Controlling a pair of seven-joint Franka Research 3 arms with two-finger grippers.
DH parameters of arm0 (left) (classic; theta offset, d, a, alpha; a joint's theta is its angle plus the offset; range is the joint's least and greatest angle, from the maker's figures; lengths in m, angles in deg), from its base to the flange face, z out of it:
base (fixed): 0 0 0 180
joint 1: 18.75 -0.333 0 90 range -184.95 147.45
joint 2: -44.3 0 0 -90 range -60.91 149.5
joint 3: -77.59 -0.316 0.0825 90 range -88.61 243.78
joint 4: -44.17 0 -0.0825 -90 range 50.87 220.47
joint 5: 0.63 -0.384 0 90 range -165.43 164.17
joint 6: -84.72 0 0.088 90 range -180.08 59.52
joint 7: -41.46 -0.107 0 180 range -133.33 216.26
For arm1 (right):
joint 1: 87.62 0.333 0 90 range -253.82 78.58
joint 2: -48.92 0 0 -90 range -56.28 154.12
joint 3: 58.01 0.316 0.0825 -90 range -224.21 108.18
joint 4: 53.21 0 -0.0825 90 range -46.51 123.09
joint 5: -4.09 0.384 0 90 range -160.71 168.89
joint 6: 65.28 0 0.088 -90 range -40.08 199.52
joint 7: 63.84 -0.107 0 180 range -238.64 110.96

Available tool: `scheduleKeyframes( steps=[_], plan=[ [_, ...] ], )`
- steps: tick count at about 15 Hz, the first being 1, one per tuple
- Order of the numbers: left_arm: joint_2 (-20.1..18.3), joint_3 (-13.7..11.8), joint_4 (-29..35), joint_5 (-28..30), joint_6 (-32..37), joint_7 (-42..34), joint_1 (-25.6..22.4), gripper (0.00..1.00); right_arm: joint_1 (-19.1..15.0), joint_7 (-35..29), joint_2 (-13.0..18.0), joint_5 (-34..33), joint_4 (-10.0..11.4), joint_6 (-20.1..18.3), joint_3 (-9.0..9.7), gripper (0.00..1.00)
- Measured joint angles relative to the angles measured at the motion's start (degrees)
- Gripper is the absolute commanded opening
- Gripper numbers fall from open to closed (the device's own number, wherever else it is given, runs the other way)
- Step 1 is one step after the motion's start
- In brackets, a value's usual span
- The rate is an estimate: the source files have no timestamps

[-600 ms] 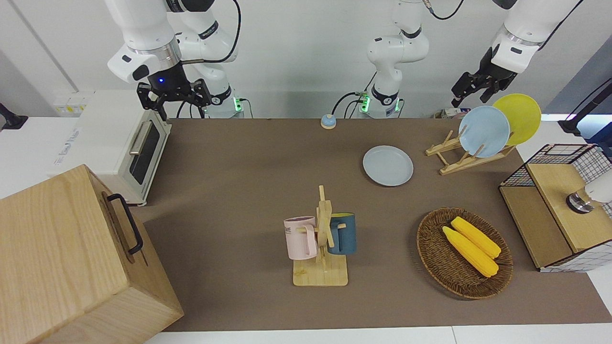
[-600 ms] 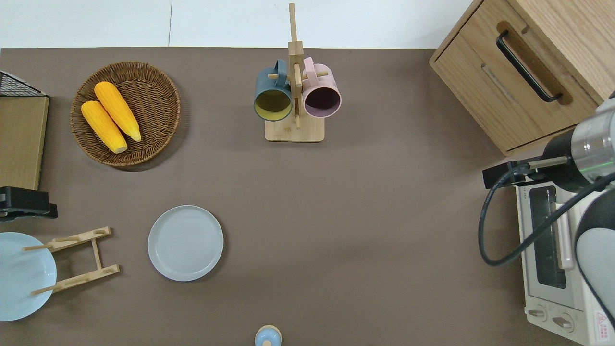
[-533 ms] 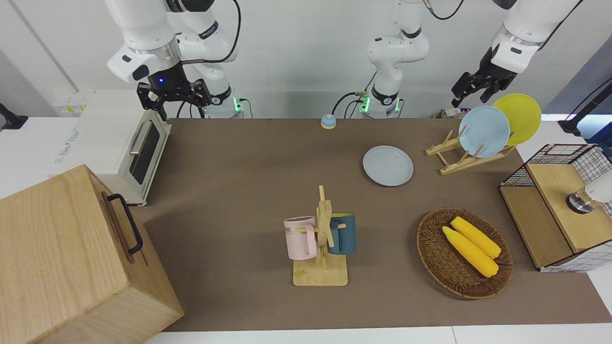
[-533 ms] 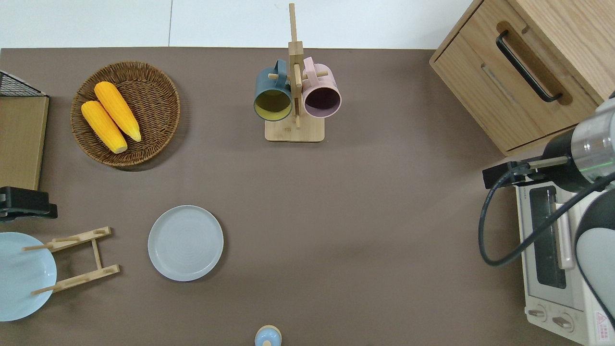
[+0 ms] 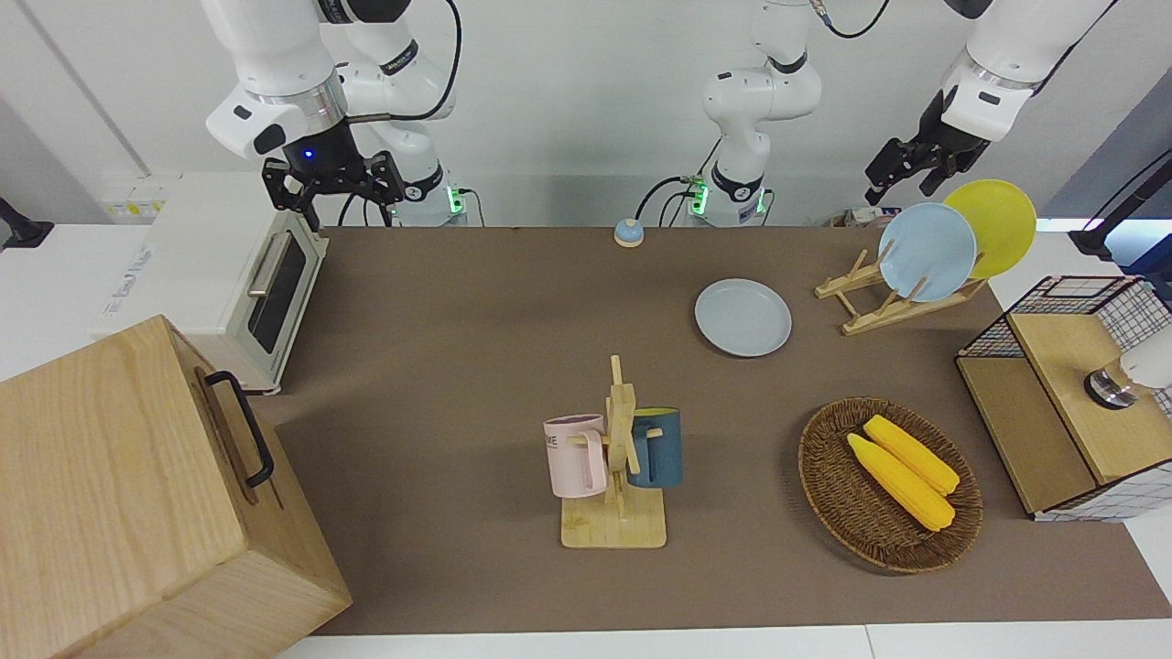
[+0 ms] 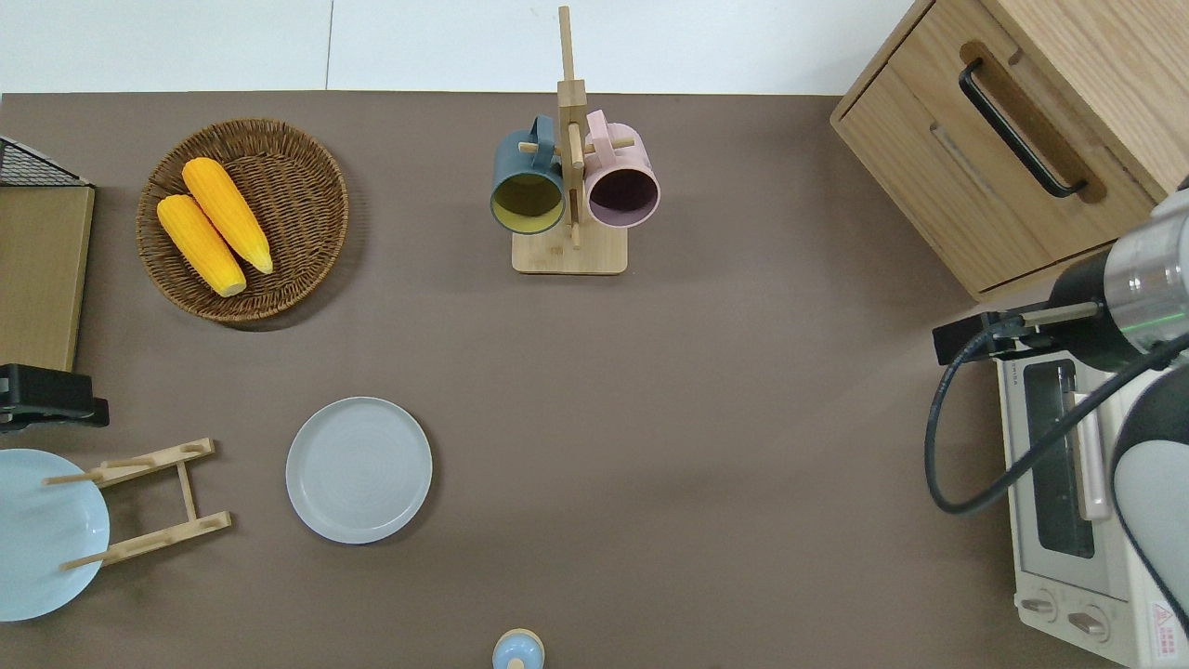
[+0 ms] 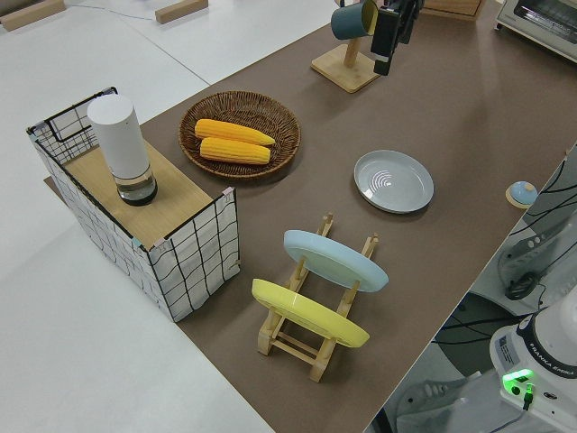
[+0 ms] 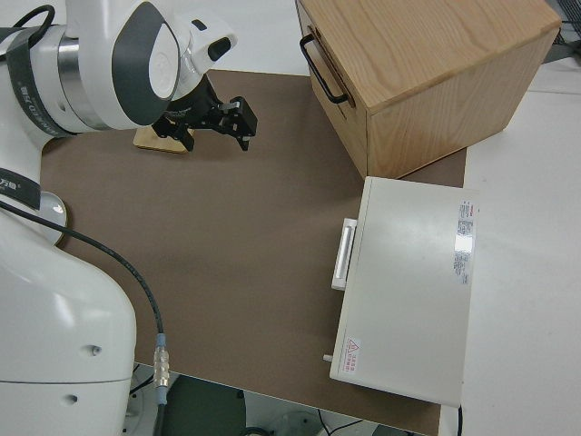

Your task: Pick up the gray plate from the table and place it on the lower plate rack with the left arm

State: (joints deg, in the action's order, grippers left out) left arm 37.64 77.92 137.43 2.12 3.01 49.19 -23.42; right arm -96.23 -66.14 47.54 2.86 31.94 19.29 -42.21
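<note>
The gray plate (image 5: 743,317) (image 6: 359,469) (image 7: 393,180) lies flat on the bench (image 5: 458,366) (image 6: 706,427), just beside the low end of the rack (image 5: 870,307) (image 6: 153,502) (image 7: 311,338), on the side toward the right arm. The left tool (image 5: 902,169) (image 6: 42,397) hangs well apart from the plate, over the bench edge past the rack at the left arm's end; its fingers are open. The plate is round, plain pale gray, with a shallow raised rim and faint rings in its well. The rack holds a blue plate (image 5: 927,252) (image 7: 335,260) and a yellow plate (image 5: 993,224) (image 7: 309,314) on its upper slots; the lower slot is bare. Overhead, the left tool is cut off by the picture's edge, and the yellow plate is out of view. The right tool (image 5: 334,183) is parked, its fingers spread.
</note>
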Motion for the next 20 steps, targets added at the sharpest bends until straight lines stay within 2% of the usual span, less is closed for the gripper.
scheduleKeyframes(
  steps=[4,7,11,15,20],
  plan=[
    [0.75,0.0,0.84,-0.13,0.39,0.04,0.0,0.99,0.0,0.0,0.0,0.0,0.0,0.0,0.0,0.983],
    [1.5,-0.05,4.19,-0.21,-1.76,0.08,-0.12,0.99,0.0,0.0,0.0,0.0,0.0,0.0,0.0,0.983],
    [1.94,0.13,13.75,-0.21,-12.23,0.58,-0.14,0.99,0.0,0.0,0.0,0.0,0.0,0.0,0.0,0.983],
    [2.06,1.23,24.52,-0.21,-23.62,4.96,-0.14,0.99,0.0,0.0,0.0,0.0,0.0,0.0,0.0,0.983],
    [1.88,1.97,35.06,-0.21,-34.66,6.4,-0.4,0.99,0.0,0.0,0.0,0.0,0.0,0.0,0.0,0.983]
  ],
)
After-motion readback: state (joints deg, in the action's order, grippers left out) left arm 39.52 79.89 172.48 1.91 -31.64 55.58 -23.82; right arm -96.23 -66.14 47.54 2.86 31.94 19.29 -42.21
